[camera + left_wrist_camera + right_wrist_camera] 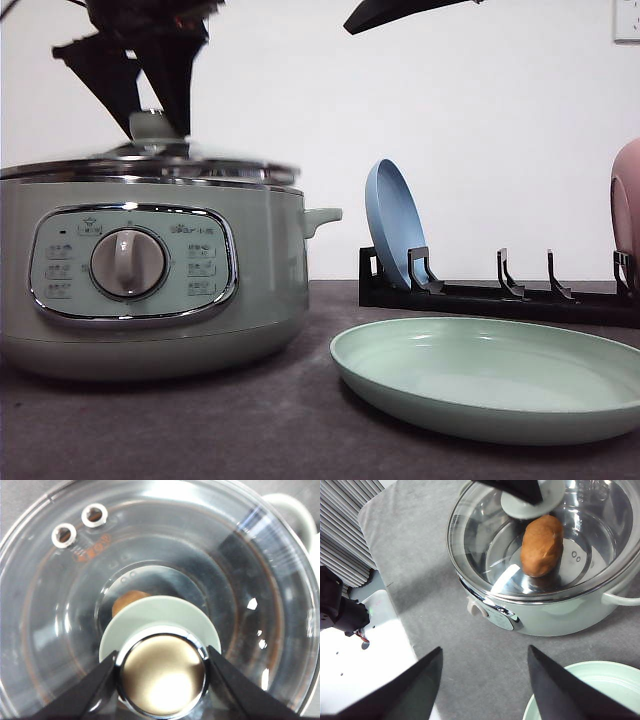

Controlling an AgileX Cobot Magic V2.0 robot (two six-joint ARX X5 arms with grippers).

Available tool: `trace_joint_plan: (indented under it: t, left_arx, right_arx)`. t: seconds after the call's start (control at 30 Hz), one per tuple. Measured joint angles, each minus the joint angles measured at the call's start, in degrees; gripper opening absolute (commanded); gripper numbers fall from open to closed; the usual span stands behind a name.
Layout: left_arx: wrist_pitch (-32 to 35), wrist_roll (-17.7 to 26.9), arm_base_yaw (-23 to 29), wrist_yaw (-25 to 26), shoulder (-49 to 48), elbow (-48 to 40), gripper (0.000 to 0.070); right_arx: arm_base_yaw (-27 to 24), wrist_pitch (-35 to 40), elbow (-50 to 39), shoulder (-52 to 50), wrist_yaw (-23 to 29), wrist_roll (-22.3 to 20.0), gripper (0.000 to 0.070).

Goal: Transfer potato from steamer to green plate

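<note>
Left tool (162, 667): fingers (87, 690) pressed against either side of the lid knob (162, 675), pinching it; seen at lower centre of the left wrist view; in the front view the same tool (150, 105) descends from the upper left of the frame onto the knob (150, 125), somewhat blurred.

Right tool (485, 680): fingers spread wide with nothing between them, at the bottom of the right wrist view, held above the grey table (445, 645); a dark part of an arm shows at top centre of the front view, which arm cannot be told.

Glass lid (240, 580): round, clear, chrome-rimmed, two small metal vent rings at upper left of the left wrist view; whether it sits on the pot or is raised off it cannot be told.

Steamer (150, 290): large pale green pot, left half of the front view; dial panel facing the camera, small side handle toward centre frame; standing on the table.

Potato (542, 545): orange-brown, oval, lying inside the steamer on its shiny floor, visible through the glass at upper right of the right wrist view; a sliver of it (127, 600) shows behind the knob in the left wrist view.

Green plate (490, 375): shallow, pale mint, lower right of the front view, on the table just beside the steamer; nothing on it; its rim (580, 690) at lower right of the right wrist view.

Black rack (500, 295): behind the green plate; blue plate (393, 225) upright in it; pink plate (627, 200) at the right edge.
</note>
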Motion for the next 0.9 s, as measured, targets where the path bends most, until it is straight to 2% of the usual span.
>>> trace_joint_plan:
  t: [0.33,0.5,0.7,0.9]
  left_arx:
    - [-0.5,0.0,6.1,-2.5,-11.1,0.0,0.0]
    - [-1.6,0.0,10.0,-5.6,-14.9,0.0,0.0]
    - [-2.6,0.0,16.7,-7.0,-17.8,0.0,0.0]
    - [-3.0,0.0,20.0,-6.9,-17.8,0.0,0.0]
  right_arx:
    - [0.0,0.0,0.0,0.0,0.0,0.0,0.0357]
    - [0.0,0.0,0.0,0.0,0.0,0.0,0.0433]
    - [0.0,0.0,0.0,0.0,0.3,0.0,0.0433]
    - [0.0,0.5,0.0,0.1,2.7,0.4,0.0434]
